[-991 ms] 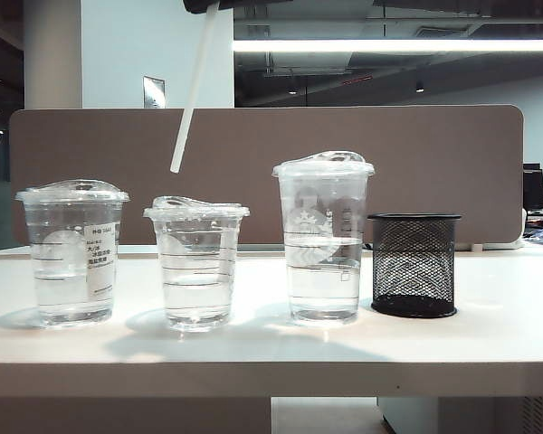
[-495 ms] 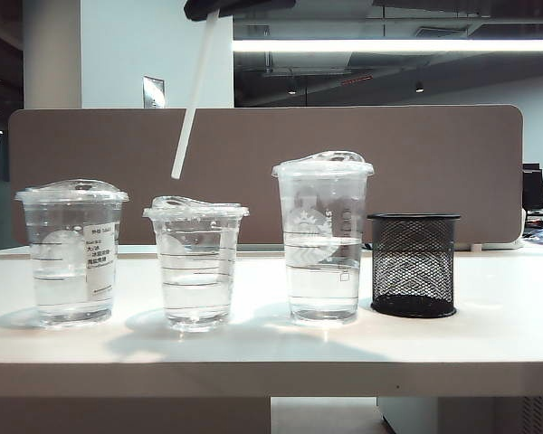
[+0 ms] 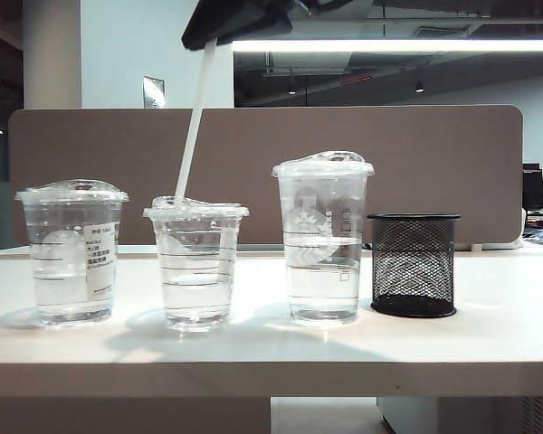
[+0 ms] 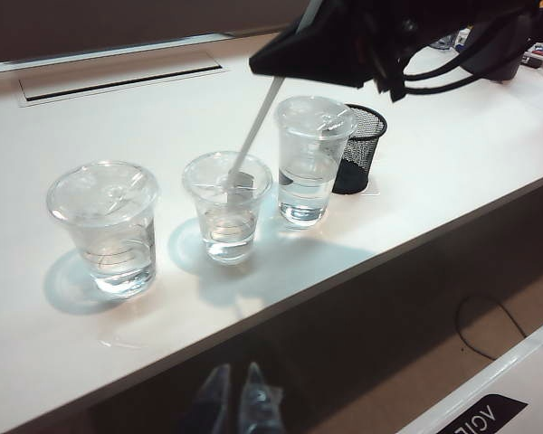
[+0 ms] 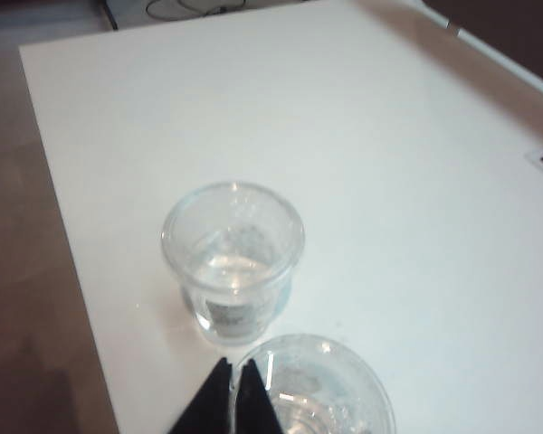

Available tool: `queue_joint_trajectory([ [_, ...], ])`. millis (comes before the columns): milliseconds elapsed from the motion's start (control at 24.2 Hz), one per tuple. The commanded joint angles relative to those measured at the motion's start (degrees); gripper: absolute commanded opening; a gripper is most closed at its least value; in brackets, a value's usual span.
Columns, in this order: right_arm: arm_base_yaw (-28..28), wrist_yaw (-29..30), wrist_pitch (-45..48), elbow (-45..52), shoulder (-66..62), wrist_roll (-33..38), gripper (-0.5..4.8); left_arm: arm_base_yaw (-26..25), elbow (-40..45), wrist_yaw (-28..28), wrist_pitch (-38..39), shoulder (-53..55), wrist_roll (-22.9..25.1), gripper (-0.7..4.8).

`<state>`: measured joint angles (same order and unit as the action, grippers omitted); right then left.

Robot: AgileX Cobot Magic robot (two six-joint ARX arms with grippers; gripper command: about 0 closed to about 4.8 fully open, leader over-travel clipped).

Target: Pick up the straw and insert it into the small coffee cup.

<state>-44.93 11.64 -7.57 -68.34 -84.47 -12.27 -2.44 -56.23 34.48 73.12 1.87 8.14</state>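
My right gripper (image 3: pixel 208 38) hangs high above the cups, shut on the top of the thin white straw (image 3: pixel 192 127). The straw slants down and its lower end meets the lid of the small coffee cup (image 3: pixel 196 267), a short ridged clear cup holding some water; I cannot tell whether the end is through the lid. The left wrist view shows the same straw (image 4: pixel 253 134) reaching that cup (image 4: pixel 228 217) under the right gripper (image 4: pixel 285 61). In its own wrist view the right gripper (image 5: pixel 234 372) is over the small cup's lid (image 5: pixel 321 389). My left gripper (image 4: pixel 236 384) hovers off the table's front edge, shut and empty.
A wider clear cup with a white label (image 3: pixel 72 253) stands left of the small cup, and a tall clear cup (image 3: pixel 324 240) right of it. A black mesh holder (image 3: pixel 414 264) sits further right. A brown partition (image 3: pixel 416 163) runs behind the white table (image 3: pixel 489 334).
The right gripper has come down with the straw. The straw's lower end, which hung above the small cup, now reaches its lid.
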Motion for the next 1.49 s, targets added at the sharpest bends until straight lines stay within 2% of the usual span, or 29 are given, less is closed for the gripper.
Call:
queue_joint_trajectory([
  [41, -0.09, 0.13, -0.35, -0.11, -0.44, 0.26, 0.18, 0.00, -0.07, 0.22, -0.59, 0.09, 0.04, 0.22],
  [206, -0.11, 0.39, 0.39, -0.11, -1.57, 0.24, 0.19, 0.00, -0.07, 0.24, -0.57, 0.09, 0.02, 0.22],
  [289, -0.11, 0.83, 1.33, -0.11, -2.43, 0.24, 0.50, 0.00, -0.07, 0.24, -0.59, 0.09, 0.02, 0.22],
  [330, -0.11, 1.01, 1.92, -0.11, -2.89, 0.24, 0.95, 0.00, -0.07, 0.24, -0.57, 0.09, 0.02, 0.22],
  [537, -0.13, 0.83, 4.46, -0.13, -3.85, 0.26, 4.31, 0.00, -0.07, 0.24, -0.57, 0.09, 0.02, 0.22],
  [702, -0.13, -0.37, 4.81, -0.50, -2.64, 0.26, 4.41, 0.00, -0.07, 0.24, -0.57, 0.09, 0.02, 0.22],
  [784, -0.15, -0.39, 4.74, -0.72, -0.87, 0.24, 4.31, 0.00, -0.07, 0.24, -0.59, 0.09, 0.02, 0.22],
  [826, -0.22, -0.35, 4.74, -0.83, 0.63, 0.26, 3.86, 0.00, -0.07, 0.24, -0.59, 0.09, 0.02, 0.22],
  [867, -0.92, -0.37, 4.70, -0.81, 3.72, 0.24, 2.09, 0.00, -0.07, 0.22, -0.72, 0.09, 0.04, 0.22],
  [908, -1.09, -0.26, 4.66, -0.81, 6.05, 0.24, 0.84, 0.00, -0.07, 0.00, -0.98, 0.09, 0.04, 0.22],
  [949, -1.27, -0.83, 4.87, -0.74, 9.99, 0.22, 0.26, 0.00, -0.07, 0.07, -1.79, 0.09, 0.02, 0.22],
  [1073, -1.44, -3.43, 4.85, -0.55, 16.50, 0.22, 0.18, 0.00, -0.07, 0.00, -3.82, 0.09, 0.07, 0.21],
  [1156, -1.49, -6.05, 5.07, 0.15, 21.05, 0.22, -0.08, 0.00, -0.07, -0.77, -5.77, 0.09, 0.22, 0.21],
  [1197, -1.42, -8.41, 5.77, 1.60, 25.64, 0.22, -0.07, -0.02, -0.07, -1.81, -7.13, 0.09, 0.28, 0.20],
  [1403, -1.36, -9.88, 10.08, 7.89, 36.46, 0.17, -0.07, 0.00, 0.92, -9.46, -12.33, 0.04, 0.33, 0.16],
  [1486, -1.36, -12.98, 12.57, 11.96, 41.48, 0.20, -0.07, -0.02, 2.91, -10.23, -16.68, 0.04, 0.17, 0.16],
])
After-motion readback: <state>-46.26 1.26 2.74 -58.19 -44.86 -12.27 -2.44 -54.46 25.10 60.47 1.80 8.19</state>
